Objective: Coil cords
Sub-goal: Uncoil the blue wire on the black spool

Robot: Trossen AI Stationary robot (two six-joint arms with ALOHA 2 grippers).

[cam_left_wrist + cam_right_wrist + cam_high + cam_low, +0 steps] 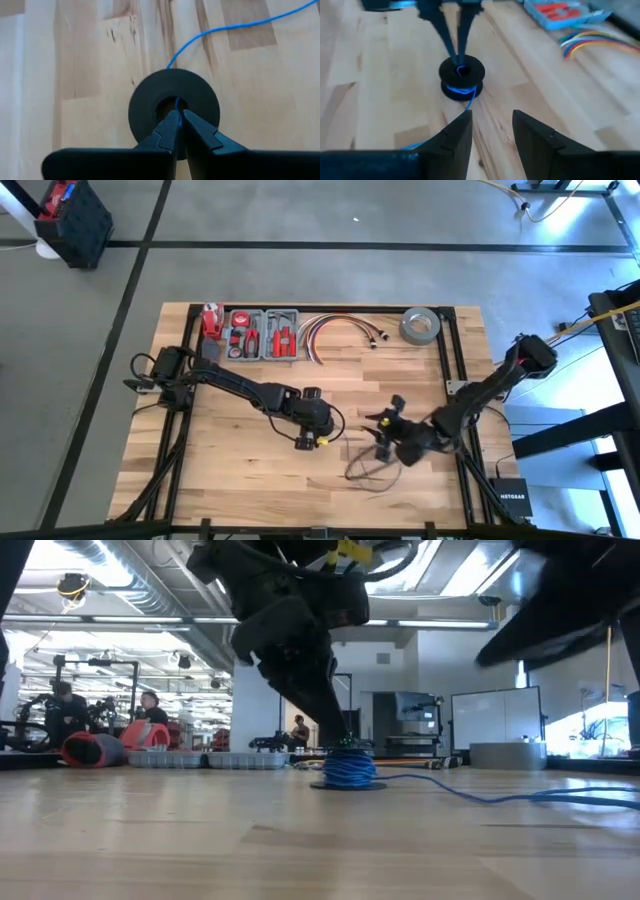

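My left fingers (176, 131) are pressed together, tips down in the centre hole of the black spool (173, 107), pinching the blue wire (225, 27) there. The spool stands mid-surface toward the front edge. My right fingers (491, 131) hover apart nearby, holding nothing.

The high view looks straight down on the whole table (250, 430); the low view sits at table height, looking flat across toward the room; the left wrist view looks down very close on the black spool (173, 112); the right wrist view sees that same spool farther off, at 12 o'clock.
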